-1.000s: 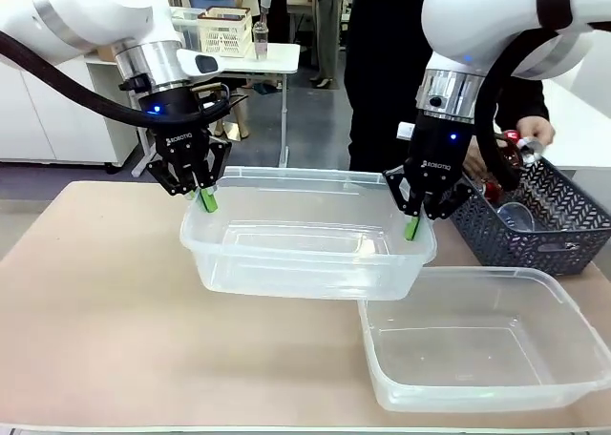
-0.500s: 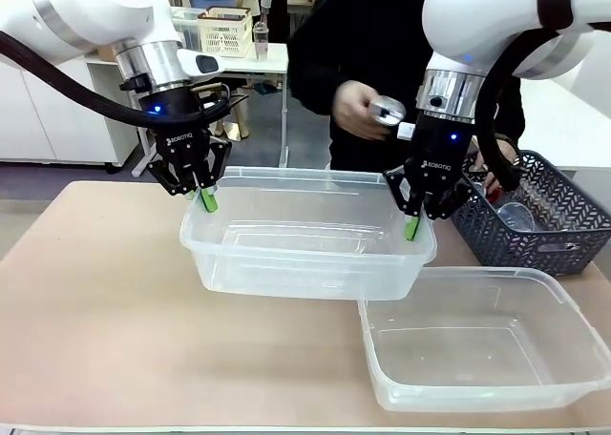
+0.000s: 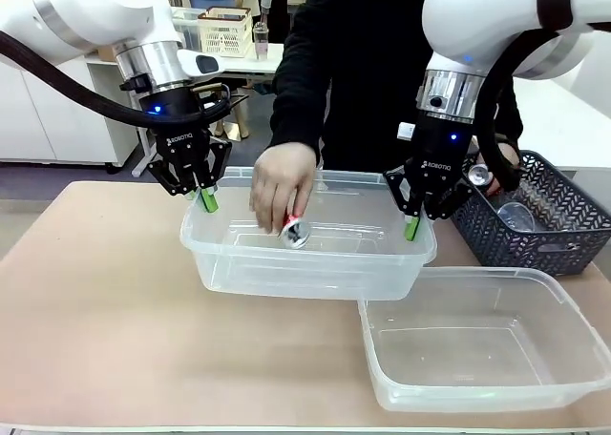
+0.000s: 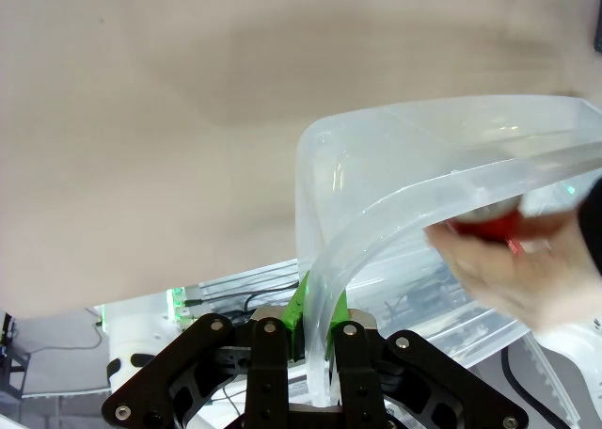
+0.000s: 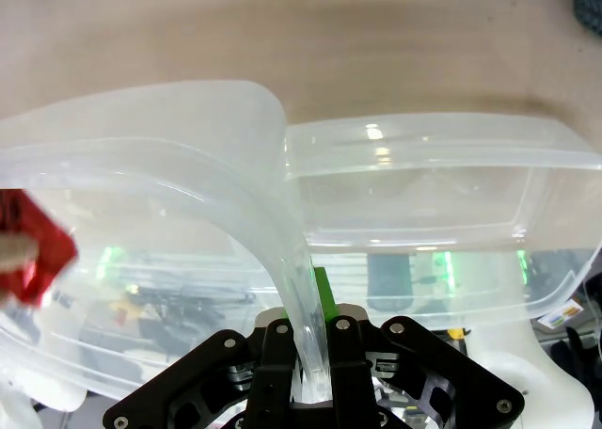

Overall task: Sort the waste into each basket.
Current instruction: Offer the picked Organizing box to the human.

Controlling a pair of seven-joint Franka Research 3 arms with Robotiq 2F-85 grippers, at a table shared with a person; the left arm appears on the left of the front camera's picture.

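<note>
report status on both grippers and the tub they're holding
Left gripper shut on clear tub rim, right gripper shut on opposite rim. Person's hand inside it, placing red can. Second tub sits near right.

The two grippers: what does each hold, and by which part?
Both hold one clear basket by its rim: left gripper at its left end, right gripper at its right end.
</note>
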